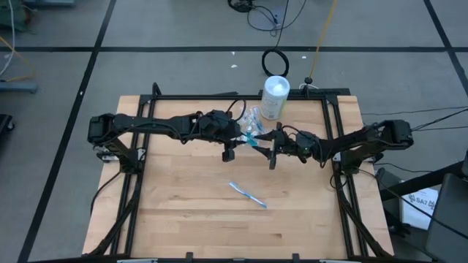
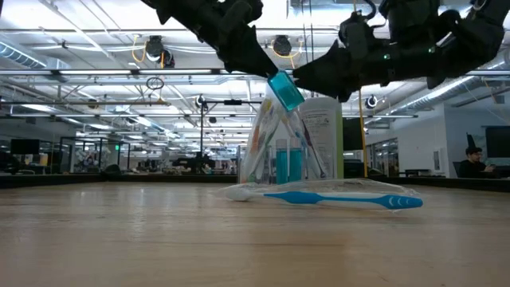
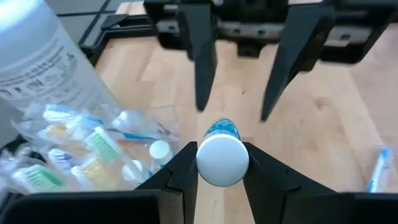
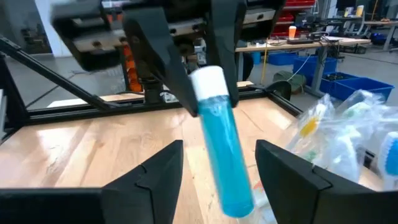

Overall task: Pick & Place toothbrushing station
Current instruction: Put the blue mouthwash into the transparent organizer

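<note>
A small blue toothpaste tube point(image 4: 224, 155) with a white cap hangs in the air over the middle of the table, and my left gripper point(image 3: 222, 157) is shut on it. My right gripper point(image 4: 219, 149) is open, facing the left one; its fingers stand on either side of the tube's blue body with gaps showing. A crinkly clear bag point(image 1: 252, 120) of pastel toothbrushes stands on the table just behind the grippers. One blue-and-white toothbrush point(image 1: 248, 195) lies flat on the wood nearer the front edge. My left gripper pinches the tube at its white cap end point(image 3: 222, 163) between its two fingers. The fingers come from the table's left, slanting downward. The tube is lifted clear of the table and juts out past the fingertips, its blue end point(image 2: 285, 89) tilted down toward my right gripper.
A white cylindrical canister point(image 1: 275, 97) stands at the far edge, right behind the bag. A black metal frame point(image 1: 219, 96) runs around the tabletop. Bare wood point(image 1: 183, 212) lies around the loose toothbrush.
</note>
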You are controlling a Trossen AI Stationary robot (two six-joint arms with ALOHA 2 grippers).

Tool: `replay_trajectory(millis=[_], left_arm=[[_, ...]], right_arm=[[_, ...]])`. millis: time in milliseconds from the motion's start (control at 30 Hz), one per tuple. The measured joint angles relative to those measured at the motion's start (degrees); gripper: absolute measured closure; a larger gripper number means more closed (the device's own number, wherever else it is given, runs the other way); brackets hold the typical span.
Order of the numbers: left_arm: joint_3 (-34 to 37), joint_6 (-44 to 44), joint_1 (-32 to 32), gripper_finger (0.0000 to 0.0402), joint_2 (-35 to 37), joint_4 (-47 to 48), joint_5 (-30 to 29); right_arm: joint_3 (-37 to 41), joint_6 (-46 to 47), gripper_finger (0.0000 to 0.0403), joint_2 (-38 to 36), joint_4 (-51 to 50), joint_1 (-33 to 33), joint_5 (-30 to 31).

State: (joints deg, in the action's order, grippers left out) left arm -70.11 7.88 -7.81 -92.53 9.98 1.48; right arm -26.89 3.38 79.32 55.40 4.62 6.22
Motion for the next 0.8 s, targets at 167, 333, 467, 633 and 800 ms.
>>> replay_trajectory(millis=[167, 333, 467, 633, 800], left_arm=[[-0.1, 2.4, 0.0, 0.0296, 0.0, 0.0, -1.4], [-2.6, 4.1, -0.6, 0.0296, -0.7, 2.0, -3.1], [-6.1, 4.1, -1.3, 0.0295, -4.3, 5.4, -3.2], [-8.7, 6.7, -1.3, 0.0295, -10.1, 7.9, -4.4], [-9.6, 5.6, -1.5, 0.0295, -10.8, 7.9, -6.6]], right_arm=[[0.0, -2.1, 0.0200, -9.1, -11.8, 0.2, 0.0], [0.0, -2.4, 0.0200, -16.3, -20.6, 0.2, 4.5], [0.0, -2.4, 0.0200, -19.3, -23.0, 0.2, 6.3], [0.1, -2.6, 0.0203, -19.8, -23.4, 0.2, 5.8], [0.1, -2.6, 0.0202, -19.6, -24.0, 0.2, 5.8]])
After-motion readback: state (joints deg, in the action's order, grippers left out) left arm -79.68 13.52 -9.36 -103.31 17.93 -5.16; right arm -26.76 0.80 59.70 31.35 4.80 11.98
